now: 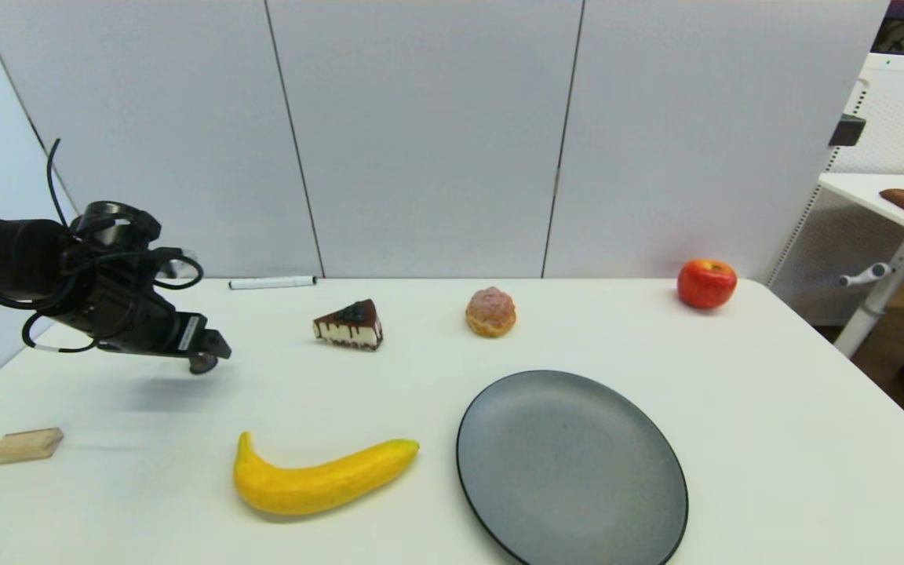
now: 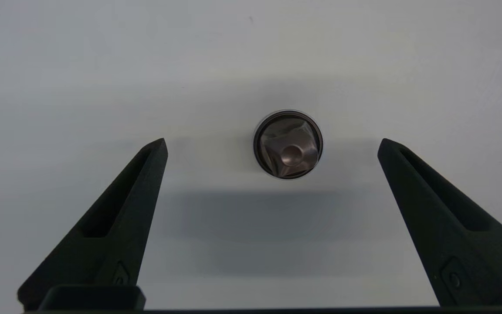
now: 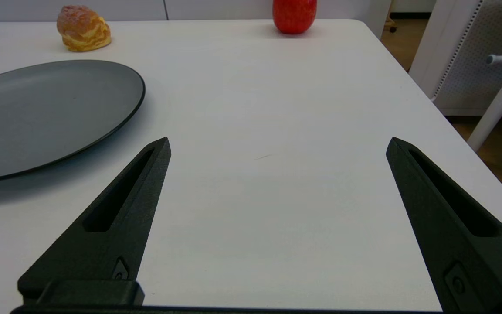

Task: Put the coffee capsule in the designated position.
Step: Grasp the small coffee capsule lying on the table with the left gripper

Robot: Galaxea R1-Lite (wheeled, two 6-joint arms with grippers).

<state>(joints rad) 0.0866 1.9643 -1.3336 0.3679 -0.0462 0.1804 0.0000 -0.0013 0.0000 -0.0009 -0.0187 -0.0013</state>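
The coffee capsule [image 2: 288, 145], a small dark grey-brown dome with a round rim, stands on the white table. My left gripper [image 2: 273, 141] points down at a slant over it, open, and both fingers stand well apart from the capsule. In the head view the left gripper [image 1: 207, 351] hovers at the table's left, with the capsule [image 1: 202, 363] showing just beneath its tip. The designated position carries no mark, so I cannot tell it from the rest of the tabletop. My right gripper [image 3: 277, 141] is open over bare table beside the plate, and it is outside the head view.
A yellow banana [image 1: 318, 480] and a grey plate [image 1: 570, 471] lie near the front. A cake slice [image 1: 350, 324], a cream puff [image 1: 490, 311], a red apple [image 1: 706, 283] and a marker pen [image 1: 272, 282] sit farther back. A wooden block [image 1: 27, 445] lies at the front left.
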